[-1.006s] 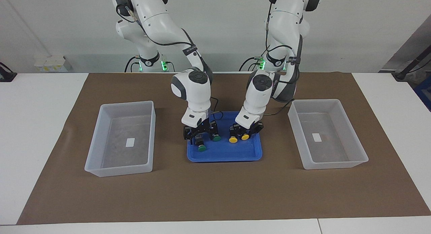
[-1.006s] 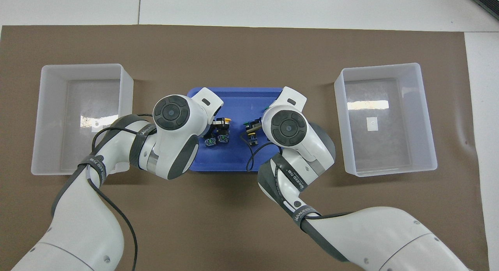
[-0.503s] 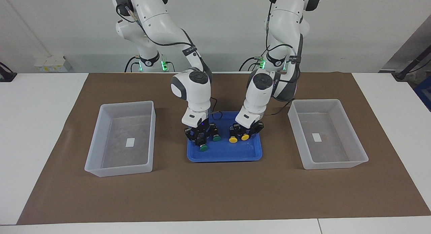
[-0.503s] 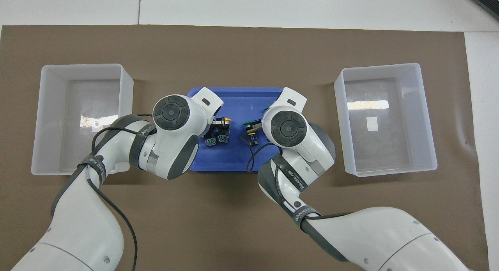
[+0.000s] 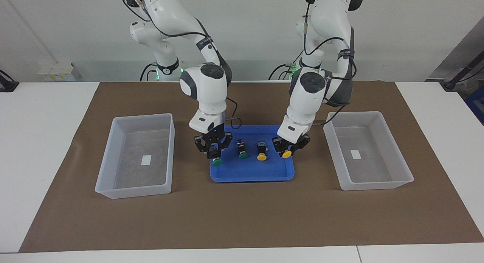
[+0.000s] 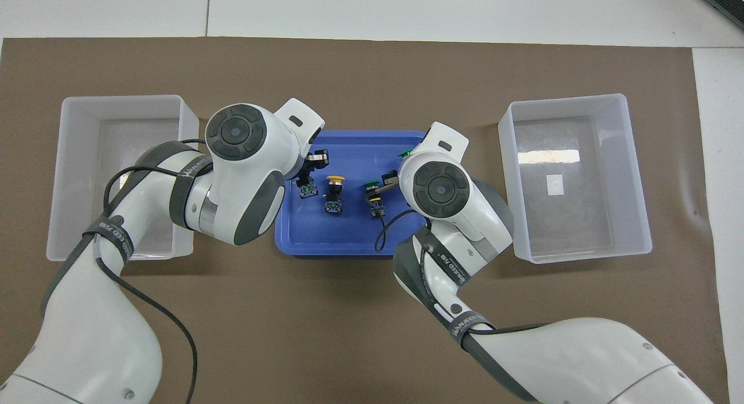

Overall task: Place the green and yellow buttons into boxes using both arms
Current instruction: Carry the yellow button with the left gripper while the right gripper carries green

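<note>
Facing view: at frame centre the right end effector [image 5: 214, 156] clamps a green button [image 5: 217, 162] and the left end effector [image 5: 289, 148] a yellow button [image 5: 286, 154], both now lifted over the blue tray [image 5: 252, 174] edges, two buttons [image 5: 242, 150] remaining inside, boxes [image 5: 137, 155] flanking unobstructed.

Translucent plastic boxes [image 5: 137, 155], a glossy blue plastic tray [image 5: 252, 172], on a matt brown paper mat [image 5: 242, 213].

A white table [image 5: 45, 142] stands against a plain pale wall [image 5: 257, 28], its middle covered by a brown mat [image 5: 242, 217]. A cluster of white sockets [image 5: 56, 71] sits at the wall's foot, under even, diffuse light.
</note>
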Controlling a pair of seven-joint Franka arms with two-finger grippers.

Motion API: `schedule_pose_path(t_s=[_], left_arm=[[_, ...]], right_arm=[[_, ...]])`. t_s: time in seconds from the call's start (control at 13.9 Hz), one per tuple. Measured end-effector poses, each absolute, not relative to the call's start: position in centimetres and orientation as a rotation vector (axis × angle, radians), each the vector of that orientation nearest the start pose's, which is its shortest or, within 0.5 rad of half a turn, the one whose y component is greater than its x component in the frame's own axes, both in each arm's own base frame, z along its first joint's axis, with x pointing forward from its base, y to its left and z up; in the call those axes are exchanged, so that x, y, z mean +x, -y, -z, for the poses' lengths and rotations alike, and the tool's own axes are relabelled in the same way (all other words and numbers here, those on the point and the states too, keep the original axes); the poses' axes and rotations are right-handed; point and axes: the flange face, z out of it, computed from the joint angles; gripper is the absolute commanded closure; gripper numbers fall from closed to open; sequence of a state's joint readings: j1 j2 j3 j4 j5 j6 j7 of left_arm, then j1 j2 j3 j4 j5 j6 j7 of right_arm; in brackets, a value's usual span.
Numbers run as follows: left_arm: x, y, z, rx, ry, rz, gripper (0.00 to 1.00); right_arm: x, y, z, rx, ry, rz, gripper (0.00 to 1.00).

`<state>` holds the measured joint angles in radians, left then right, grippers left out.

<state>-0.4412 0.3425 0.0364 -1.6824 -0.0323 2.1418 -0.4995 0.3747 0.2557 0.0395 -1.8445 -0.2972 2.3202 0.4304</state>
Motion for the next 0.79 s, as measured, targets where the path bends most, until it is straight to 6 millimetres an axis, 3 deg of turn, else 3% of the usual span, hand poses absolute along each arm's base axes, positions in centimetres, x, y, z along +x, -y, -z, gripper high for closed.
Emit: schedule_pose_path(t_s=[0.14, 0.29, 0.5, 0.65, 0.79], left_arm=[[62.2, 23.6, -42.4, -3.190, 0.176, 0.148, 1.00], [63.5, 19.5, -43.0, -3.180, 0.149, 0.130, 1.00], [64.9, 12.6, -44.2, -3.168, 0.072, 0.101, 1.00], [65.6, 8.3, -44.5, -3.164, 0.024, 0.094, 1.00], [65.8, 4.6, -44.3, -3.159, -0.035, 0.082, 1.00]], right_arm=[[58.9, -21.5, -44.0, -3.261, 0.208, 0.439, 1.00], [58.6, -17.6, -45.8, -3.288, 0.179, 0.396, 1.00], [58.0, -11.6, -47.4, -3.269, 0.185, 0.259, 1.00], [58.2, -6.6, -48.5, -3.254, 0.207, 0.237, 1.00], [58.2, -3.0, -48.8, -3.246, 0.201, 0.227, 1.00]])
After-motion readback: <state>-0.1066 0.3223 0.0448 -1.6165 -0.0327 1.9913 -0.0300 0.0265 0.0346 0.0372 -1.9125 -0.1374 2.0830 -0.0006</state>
